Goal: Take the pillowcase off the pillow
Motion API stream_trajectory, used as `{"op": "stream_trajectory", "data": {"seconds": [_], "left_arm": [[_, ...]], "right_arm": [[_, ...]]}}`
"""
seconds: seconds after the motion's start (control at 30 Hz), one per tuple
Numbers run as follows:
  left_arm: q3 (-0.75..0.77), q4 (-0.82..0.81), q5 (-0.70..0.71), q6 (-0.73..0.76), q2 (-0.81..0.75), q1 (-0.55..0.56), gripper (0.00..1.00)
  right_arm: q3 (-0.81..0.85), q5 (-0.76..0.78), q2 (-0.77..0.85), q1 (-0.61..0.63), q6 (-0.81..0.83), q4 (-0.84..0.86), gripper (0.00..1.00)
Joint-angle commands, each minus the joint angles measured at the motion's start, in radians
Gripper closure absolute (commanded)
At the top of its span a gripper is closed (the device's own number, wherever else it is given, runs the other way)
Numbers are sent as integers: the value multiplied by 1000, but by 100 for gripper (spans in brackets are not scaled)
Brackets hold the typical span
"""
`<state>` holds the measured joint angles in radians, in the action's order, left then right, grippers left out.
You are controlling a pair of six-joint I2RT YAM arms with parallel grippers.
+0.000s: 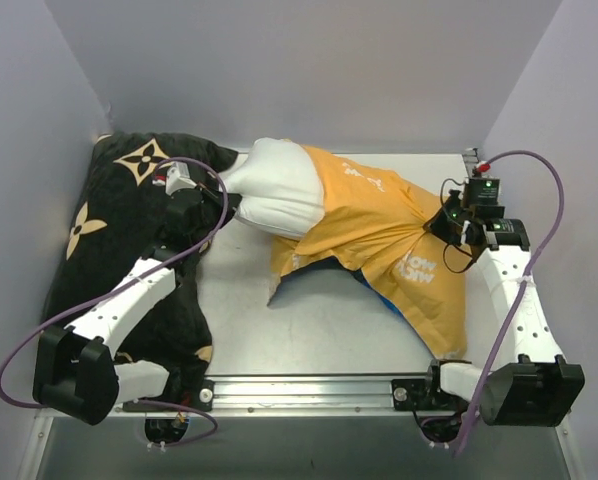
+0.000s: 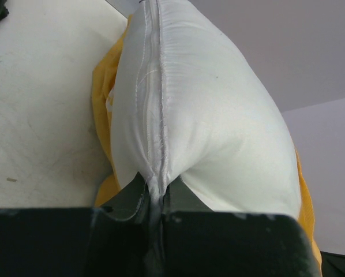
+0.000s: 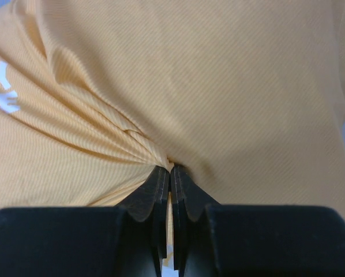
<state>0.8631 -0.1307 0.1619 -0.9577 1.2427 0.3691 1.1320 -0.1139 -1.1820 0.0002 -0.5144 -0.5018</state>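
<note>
The white pillow (image 1: 279, 190) is held up above the middle of the table, its left end bare, its right part inside the orange-yellow pillowcase (image 1: 379, 235). A strip of the blue face (image 1: 379, 295) shows at the pillowcase's lower edge. My left gripper (image 1: 227, 203) is shut on the pillow's seamed end (image 2: 155, 190). In the left wrist view the white pillow (image 2: 218, 115) fills the middle of the frame with orange fabric (image 2: 103, 86) behind it. My right gripper (image 1: 441, 226) is shut on a pinched fold of the pillowcase (image 3: 171, 167) at its right end. The orange fabric (image 3: 190, 75) fills the right wrist view.
A black cushion with tan flower marks (image 1: 129, 200) lies at the left under my left arm. Grey walls close the table (image 1: 279, 330) on the left, back and right. A metal rail (image 1: 309, 385) runs along the near edge.
</note>
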Motion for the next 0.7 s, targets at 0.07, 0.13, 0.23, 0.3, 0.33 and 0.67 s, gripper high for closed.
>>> {"op": "stream_trajectory", "data": {"seconds": [0.07,0.13,0.23,0.3,0.33,0.67], "left_arm": [[88,-27,163,59,-8,-163,100],[90,-1,160,57,-17,-183,100],[48,40,143,62,-69,-216,100],[-24,14,107,51,-100,-207,100],[-42,11,85,31,-106,-199,100],[-420,69,142,-65,-316,191,97]], "right_arm": [[40,33,-30,-215,13,-49,100],[57,48,-42,-251,13,-47,100],[66,-37,-68,-324,-4,-34,100],[90,-75,-93,-306,-16,-14,100],[110,-63,-99,-240,-13,-15,100],[225,219,-93,181,96,-142,69]]}}
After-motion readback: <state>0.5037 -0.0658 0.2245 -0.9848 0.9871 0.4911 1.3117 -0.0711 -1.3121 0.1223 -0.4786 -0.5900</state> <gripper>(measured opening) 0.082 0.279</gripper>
